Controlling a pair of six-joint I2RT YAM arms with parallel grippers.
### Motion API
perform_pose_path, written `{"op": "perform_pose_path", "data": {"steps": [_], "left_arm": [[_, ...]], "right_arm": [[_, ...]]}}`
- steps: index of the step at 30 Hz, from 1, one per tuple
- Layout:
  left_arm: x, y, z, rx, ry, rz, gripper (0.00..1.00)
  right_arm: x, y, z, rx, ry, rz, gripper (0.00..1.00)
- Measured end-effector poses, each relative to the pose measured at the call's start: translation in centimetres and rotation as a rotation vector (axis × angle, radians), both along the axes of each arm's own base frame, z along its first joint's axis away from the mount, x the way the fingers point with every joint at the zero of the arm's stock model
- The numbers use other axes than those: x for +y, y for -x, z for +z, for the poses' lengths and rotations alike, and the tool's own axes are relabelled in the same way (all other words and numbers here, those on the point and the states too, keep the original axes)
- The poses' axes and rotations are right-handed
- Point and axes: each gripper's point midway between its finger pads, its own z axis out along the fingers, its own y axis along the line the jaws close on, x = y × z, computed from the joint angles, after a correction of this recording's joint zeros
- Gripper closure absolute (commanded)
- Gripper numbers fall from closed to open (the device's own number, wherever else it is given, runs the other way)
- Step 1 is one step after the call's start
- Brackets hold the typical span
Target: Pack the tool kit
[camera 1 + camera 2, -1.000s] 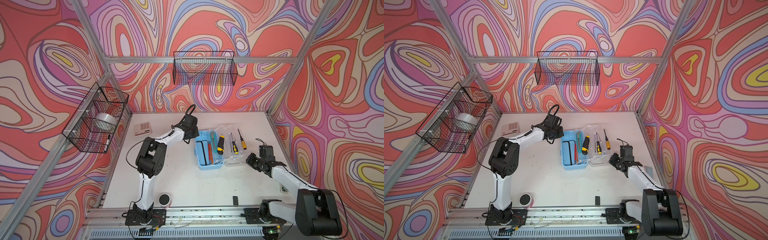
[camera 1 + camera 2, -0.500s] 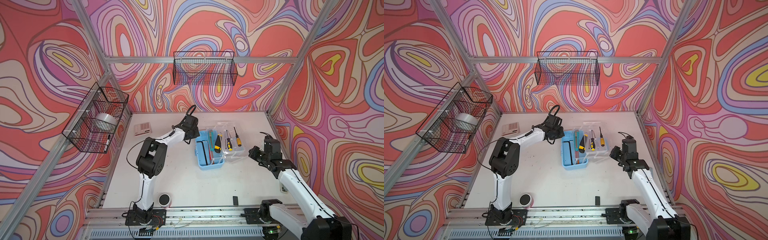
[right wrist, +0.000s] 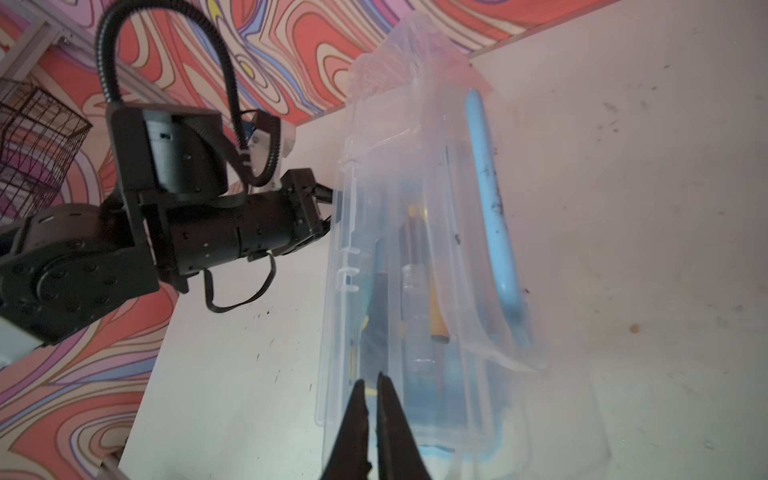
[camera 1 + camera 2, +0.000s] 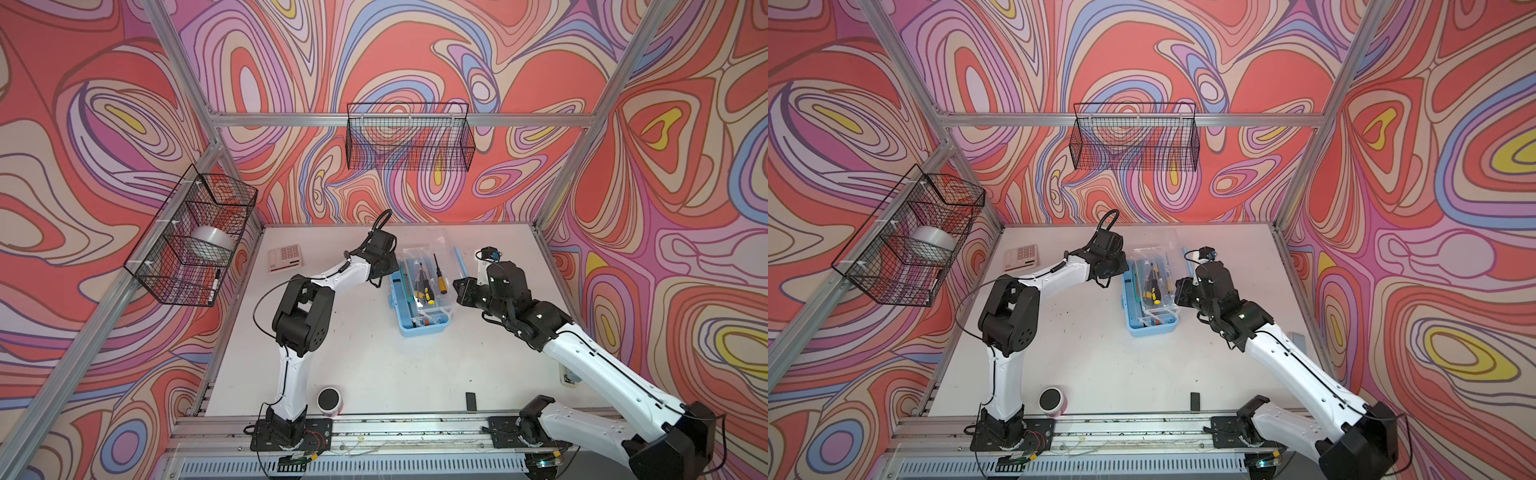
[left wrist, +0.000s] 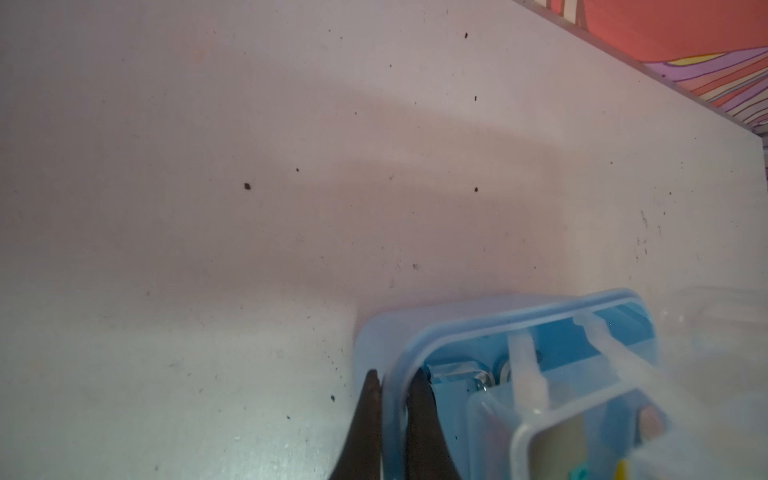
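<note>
Case position: the tool kit case (image 4: 424, 330) is sitting on the desk (image 4: 365, 365) between the two arms
Lid: the clear lid (image 4: 432, 259) is standing part-way up over the case, neither lying flat open nor shut, with its blue handle (image 3: 490, 208) facing outward
Contents: screwdrivers (image 4: 424, 291) with black-yellow and yellow grips are showing through the clear plastic; other items in the blue base are too blurred to name
Left hand: the left hand (image 5: 395, 415) is pinching the case's wall, one finger inside the rim and one outside, apparently steadying it
Right hand: the right hand (image 3: 374, 415) is sitting at the lid's near end with its fingers drawn together; I cannot tell whether any lid edge is caught between them
Progress: judged late. The tools appear to be aboard; the lid is waiting to be brought down and fastened
Unidentified: a small dark item (image 4: 470, 401) is lying near the front rail, too small to identify
Outside the kit: the calculator (image 4: 284, 257) is lying well apart
View differences: only the left wrist view is showing the rim passing between the fingers. Only the right wrist view is showing the handle clearly. Only the top views are showing the lid's tilt and the whole desk
</note>
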Motion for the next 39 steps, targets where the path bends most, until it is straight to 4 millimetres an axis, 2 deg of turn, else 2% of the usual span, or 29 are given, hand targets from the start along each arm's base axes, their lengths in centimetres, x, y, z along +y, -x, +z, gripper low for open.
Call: {"op": "perform_pose_path", "data": {"steps": [3, 5, 9, 11, 13, 17, 21, 25, 28, 30, 32, 35, 39], "left_arm": [[-1.0, 0.6, 0.0, 0.005, 0.013, -0.022, 1.0], [-1.2, 0.8, 0.0, 0.008, 0.014, -0.032, 1.0], [-1.2, 0.8, 0.0, 0.011, 0.018, -0.034, 1.0], [-1.2, 0.8, 0.1, 0.01, 0.017, -0.035, 0.71], [-1.0, 0.8, 0.2, 0.007, 0.006, -0.034, 0.5], [0.3, 0.4, 1.5, -0.023, -0.008, -0.013, 0.34], [1.3, 0.2, 4.4, -0.087, -0.012, -0.008, 0.18], [2.0, 1.2, 6.5, -0.144, -0.016, -0.025, 0.14], [2.8, 3.3, 6.3, -0.189, -0.009, -0.04, 0.14], [3.9, 5.7, 4.8, -0.208, -0.025, -0.043, 0.14], [4.6, 8.4, 2.8, -0.215, -0.057, -0.057, 0.14], [4.3, 12.1, 0.3, -0.249, -0.093, -0.105, 0.12], [3.4, 15.5, -1.5, -0.318, -0.115, -0.163, 0.11]], "right_arm": [[1.3, 0.6, -0.1, 0.022, -0.032, 0.05, 0.92], [1.6, 0.9, 0.0, 0.032, -0.055, 0.062, 0.81], [2.3, 1.2, 0.7, 0.029, -0.096, 0.1, 0.77], [2.5, 1.3, 0.9, 0.026, -0.105, 0.11, 0.77], [2.6, 1.4, 1.0, 0.025, -0.11, 0.117, 0.77], [2.8, 1.4, 1.0, 0.027, -0.114, 0.126, 0.77], [3.1, 1.2, 0.0, 0.046, -0.107, 0.13, 0.78], [3.2, 1.0, -1.1, 0.067, -0.095, 0.128, 0.78], [3.2, 0.9, -1.3, 0.065, -0.095, 0.128, 0.78], [3.3, 0.9, -1.5, 0.06, -0.097, 0.129, 0.75], [3.3, 0.9, -2.0, 0.059, -0.095, 0.131, 0.66], [3.1, 1.1, -3.7, 0.065, -0.083, 0.132, 0.56], [2.8, 1.4, -5.4, 0.079, -0.063, 0.133, 0.54]]}}
